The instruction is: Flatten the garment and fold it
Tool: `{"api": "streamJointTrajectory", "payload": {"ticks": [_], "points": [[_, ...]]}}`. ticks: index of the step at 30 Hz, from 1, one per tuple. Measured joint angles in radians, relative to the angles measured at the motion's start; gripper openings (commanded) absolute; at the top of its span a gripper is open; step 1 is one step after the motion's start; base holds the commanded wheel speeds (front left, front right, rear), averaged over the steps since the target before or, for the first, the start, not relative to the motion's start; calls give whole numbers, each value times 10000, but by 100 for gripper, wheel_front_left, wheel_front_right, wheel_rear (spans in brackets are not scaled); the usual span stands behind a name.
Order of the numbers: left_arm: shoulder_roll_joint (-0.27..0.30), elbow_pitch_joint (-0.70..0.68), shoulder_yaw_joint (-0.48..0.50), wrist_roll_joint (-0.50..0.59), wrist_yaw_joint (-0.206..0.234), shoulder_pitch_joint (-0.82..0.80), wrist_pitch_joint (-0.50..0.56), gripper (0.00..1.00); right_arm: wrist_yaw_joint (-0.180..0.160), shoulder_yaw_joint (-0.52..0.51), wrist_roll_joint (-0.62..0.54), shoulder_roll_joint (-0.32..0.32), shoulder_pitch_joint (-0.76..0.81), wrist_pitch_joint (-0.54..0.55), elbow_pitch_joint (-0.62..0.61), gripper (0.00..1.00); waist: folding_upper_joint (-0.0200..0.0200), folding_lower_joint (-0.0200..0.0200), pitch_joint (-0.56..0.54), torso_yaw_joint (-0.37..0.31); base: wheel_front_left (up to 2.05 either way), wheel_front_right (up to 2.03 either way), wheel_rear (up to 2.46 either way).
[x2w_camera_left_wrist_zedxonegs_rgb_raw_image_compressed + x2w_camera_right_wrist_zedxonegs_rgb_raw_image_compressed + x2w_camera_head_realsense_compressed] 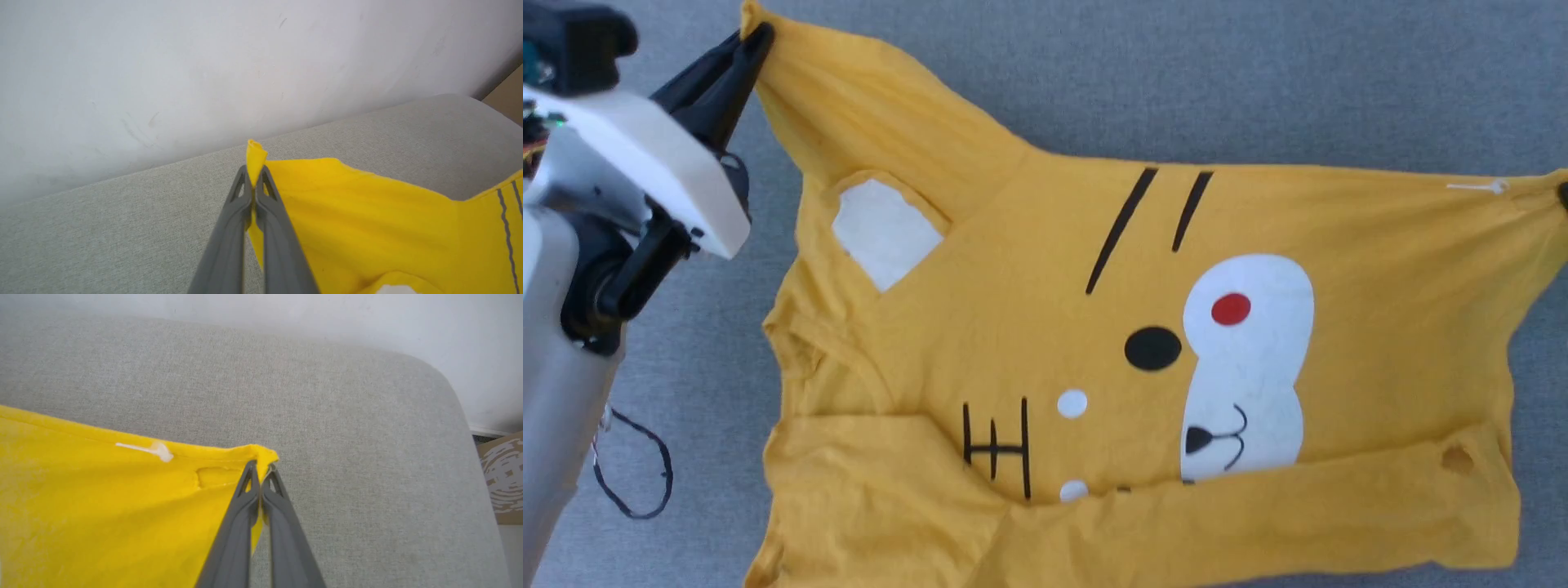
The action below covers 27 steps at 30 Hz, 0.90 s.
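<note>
We see the shirt (1029, 327) lying print-up on the grey surface (1258, 73), its animal face turned sideways and its near edge folded over the lower part of the print. A small hole (1456, 460) shows in that folded band. The far edge stretches between two corners. Our left tool (757, 38) is clamped on the far left corner, a nub of cloth poking past its tips. Our right tool (261, 467) is clamped on the far right corner, just beside a white mark (157, 450). A black cable (645, 474) loops near the left arm, and a pale wall (163, 61) rises behind the surface.
</note>
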Motion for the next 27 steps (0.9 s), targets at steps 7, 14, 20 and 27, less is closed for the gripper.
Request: {"api": "streamJointTrajectory", "payload": {"ticks": [7,14,20,27], "points": [[196,-945,458,-65,284,1290,-1298,0,10,-109,-339,-109,557,-880,8,0,0,-1,-954,147,0,0,0],[314,-1785,380,138,629,3548,-2468,0,8,21,-376,56,1784,-1442,4,0,0,-2,-1791,383,0,0,0],[278,-2462,364,157,1300,5838,-3463,0,8,90,-345,414,2987,-1875,-36,0,0,-3,-2410,535,0,0,0],[-82,-2725,290,-213,1785,7991,-4157,0,8,-153,-259,1070,4371,-2266,150,0,0,-2,-2923,666,0,0,0]]}}
